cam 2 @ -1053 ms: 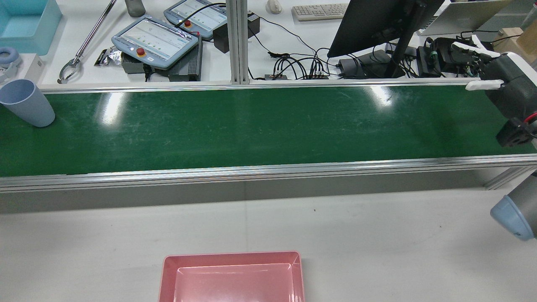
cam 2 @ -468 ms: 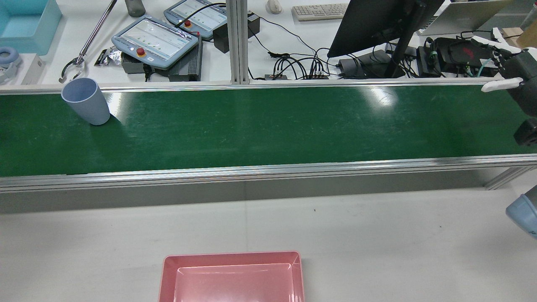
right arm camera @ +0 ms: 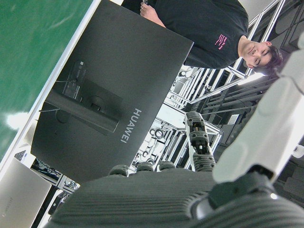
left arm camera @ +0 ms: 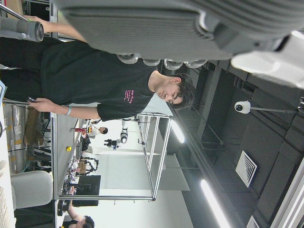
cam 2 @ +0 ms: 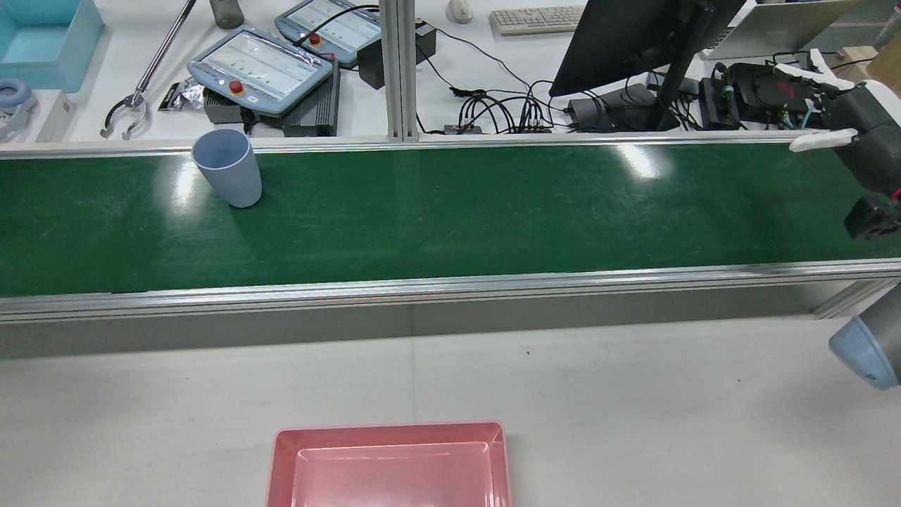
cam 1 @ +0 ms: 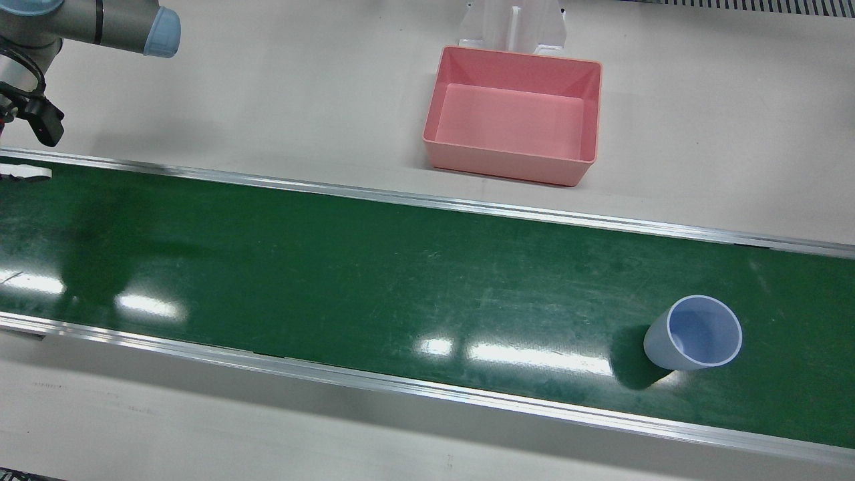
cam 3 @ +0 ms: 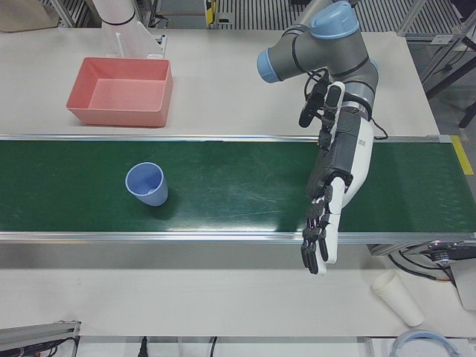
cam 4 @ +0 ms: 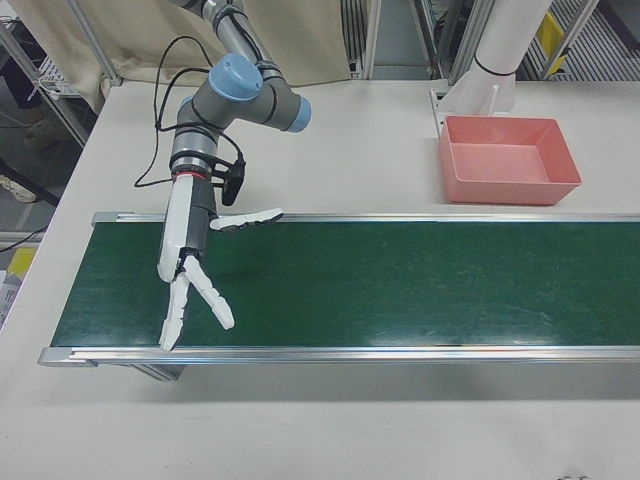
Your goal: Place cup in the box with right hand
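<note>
The right hand (cam 4: 195, 285) hangs open and empty over the belt's (cam 2: 450, 211) right end, waiting because the cup (cam 2: 228, 167) stands far left, unreachable.

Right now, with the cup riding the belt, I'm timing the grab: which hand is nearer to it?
Left. The left hand hangs over the belt a little beyond the cup; the right hand is at the belt's opposite end.

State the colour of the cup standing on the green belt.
The cup is pale blue, inside and out; the front view shows it best.
</note>
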### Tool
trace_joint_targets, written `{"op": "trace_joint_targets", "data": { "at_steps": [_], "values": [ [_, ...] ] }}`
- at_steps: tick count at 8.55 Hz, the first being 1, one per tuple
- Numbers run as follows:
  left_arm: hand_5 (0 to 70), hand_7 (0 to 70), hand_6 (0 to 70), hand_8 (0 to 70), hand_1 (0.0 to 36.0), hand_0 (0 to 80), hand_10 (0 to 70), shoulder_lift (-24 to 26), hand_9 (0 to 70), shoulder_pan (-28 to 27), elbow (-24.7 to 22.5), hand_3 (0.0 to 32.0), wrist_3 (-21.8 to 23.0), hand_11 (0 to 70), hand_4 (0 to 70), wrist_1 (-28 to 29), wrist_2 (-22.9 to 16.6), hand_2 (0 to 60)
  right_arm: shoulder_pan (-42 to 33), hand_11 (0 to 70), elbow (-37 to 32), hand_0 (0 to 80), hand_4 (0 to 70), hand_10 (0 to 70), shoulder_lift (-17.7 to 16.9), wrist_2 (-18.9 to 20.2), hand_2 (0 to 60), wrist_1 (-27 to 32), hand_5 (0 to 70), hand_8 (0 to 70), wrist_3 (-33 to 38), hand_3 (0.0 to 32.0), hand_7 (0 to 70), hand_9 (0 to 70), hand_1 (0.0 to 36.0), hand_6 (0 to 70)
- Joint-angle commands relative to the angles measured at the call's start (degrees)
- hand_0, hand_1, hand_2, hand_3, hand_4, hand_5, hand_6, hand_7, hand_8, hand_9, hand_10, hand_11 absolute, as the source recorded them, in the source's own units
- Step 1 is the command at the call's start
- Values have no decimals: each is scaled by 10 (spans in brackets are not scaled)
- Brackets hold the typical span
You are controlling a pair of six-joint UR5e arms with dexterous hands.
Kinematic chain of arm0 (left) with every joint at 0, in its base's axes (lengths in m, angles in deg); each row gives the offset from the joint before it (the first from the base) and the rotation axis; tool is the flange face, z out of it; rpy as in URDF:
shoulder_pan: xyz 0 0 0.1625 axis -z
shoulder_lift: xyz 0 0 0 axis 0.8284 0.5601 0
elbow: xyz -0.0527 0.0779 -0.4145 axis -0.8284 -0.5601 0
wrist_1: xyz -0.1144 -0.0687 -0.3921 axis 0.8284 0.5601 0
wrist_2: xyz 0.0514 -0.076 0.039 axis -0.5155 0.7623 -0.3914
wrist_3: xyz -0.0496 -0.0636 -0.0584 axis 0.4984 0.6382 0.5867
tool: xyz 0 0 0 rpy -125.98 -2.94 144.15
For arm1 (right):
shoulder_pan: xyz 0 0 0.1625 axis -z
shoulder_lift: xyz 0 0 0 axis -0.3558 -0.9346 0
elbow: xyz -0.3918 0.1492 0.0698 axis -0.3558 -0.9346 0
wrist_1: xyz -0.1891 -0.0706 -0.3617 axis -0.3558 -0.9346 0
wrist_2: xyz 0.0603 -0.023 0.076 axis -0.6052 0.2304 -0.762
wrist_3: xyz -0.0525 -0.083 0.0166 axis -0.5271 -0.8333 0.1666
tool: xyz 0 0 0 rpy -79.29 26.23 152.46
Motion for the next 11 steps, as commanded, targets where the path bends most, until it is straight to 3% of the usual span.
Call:
{"op": "trace_joint_targets", "data": {
  "at_steps": [1, 2, 3, 4, 6, 10, 11],
  "values": [
    [0, 0, 0, 0, 0, 0, 0, 0, 0, 0, -1, 0, 0, 0, 0, 0, 0, 0, 17, 0, -17, 442, 40, 0, 31, -2, 85, 0, 22, 0, 6, 30, 0, 0, 85, 0],
    [0, 0, 0, 0, 0, 0, 0, 0, 0, 0, -1, 0, 0, 0, 0, 0, 0, 0, 35, 0, -17, 461, 60, 0, 43, -3, 20, -1, 21, 0, 6, 48, 0, 0, 55, 0],
    [0, 0, 0, 0, 0, 0, 0, 0, 0, 0, -1, 0, 0, 0, 0, 0, 0, 0, 50, 0, -15, 453, 57, 0, 44, -4, 43, -1, 21, 0, 6, 48, 0, 0, 65, 0],
    [0, 0, 0, 0, 0, 0, 0, 0, 0, 0, -1, 0, 0, 0, 0, 0, 0, 0, 52, 0, -15, 461, 67, 0, 46, -4, 22, -1, 22, 0, 7, 46, 0, 0, 59, 0],
    [0, 0, 0, 0, 0, 0, 0, 0, 0, 0, -1, 0, 1, 0, 0, 0, 0, 0, 55, 0, -15, 459, 58, 0, 45, -3, 46, -1, 23, 0, 7, 66, 0, 0, 73, 0],
    [0, 0, 0, 0, 0, 0, 0, 0, 0, 0, -1, 0, 0, 0, 0, 0, 1, 0, 79, 0, -15, 471, 66, 0, 44, -4, 0, -1, 24, 0, 7, 76, 0, 0, 58, 0],
    [0, 0, 0, 0, 0, 0, 0, 0, 0, 0, 0, 0, 0, 0, 0, 0, 0, 0, 84, 0, -15, 466, 59, 0, 44, -4, 23, -1, 25, 0, 7, 78, 0, 0, 67, 0]
  ]
}}
